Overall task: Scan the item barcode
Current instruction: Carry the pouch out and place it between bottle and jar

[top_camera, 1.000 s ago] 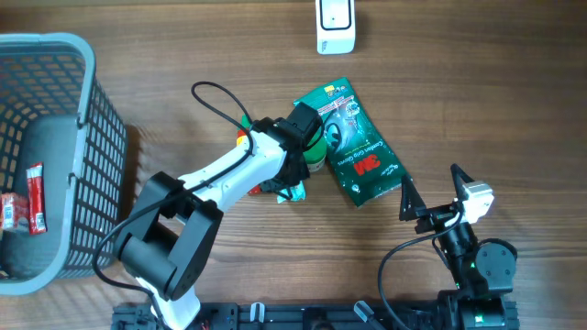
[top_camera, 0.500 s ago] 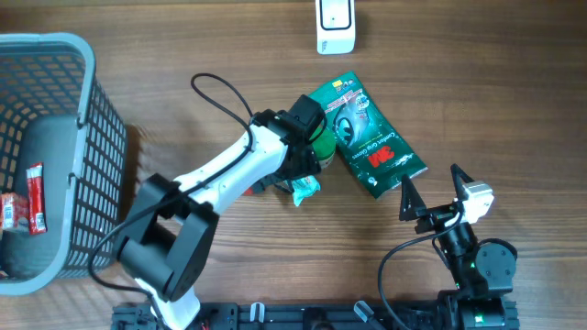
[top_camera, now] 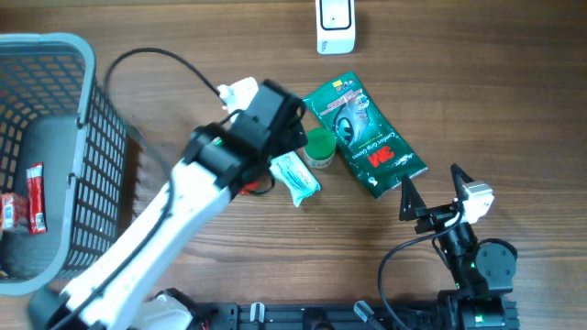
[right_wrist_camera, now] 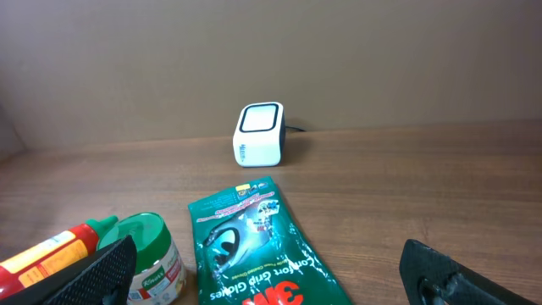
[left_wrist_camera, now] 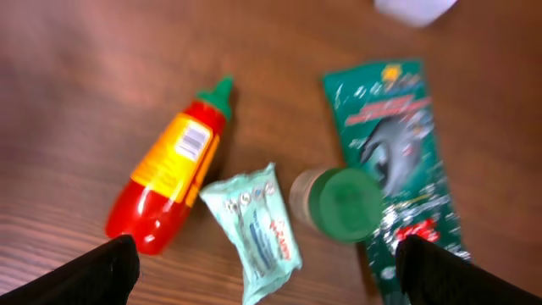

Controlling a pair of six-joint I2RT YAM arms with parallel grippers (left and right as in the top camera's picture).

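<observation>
Green pouch (top_camera: 364, 136) shifted, wooden table (top_camera: 477, 82), beige wall (right_wrist_camera: 381, 59)

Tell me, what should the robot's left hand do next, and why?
Probably move the left gripper away left to the basket, leaving the wipes pack on the table. Its jaws are open and empty, the pack lies below, between them in the wrist view, and nothing sits at the scanner yet.
</observation>
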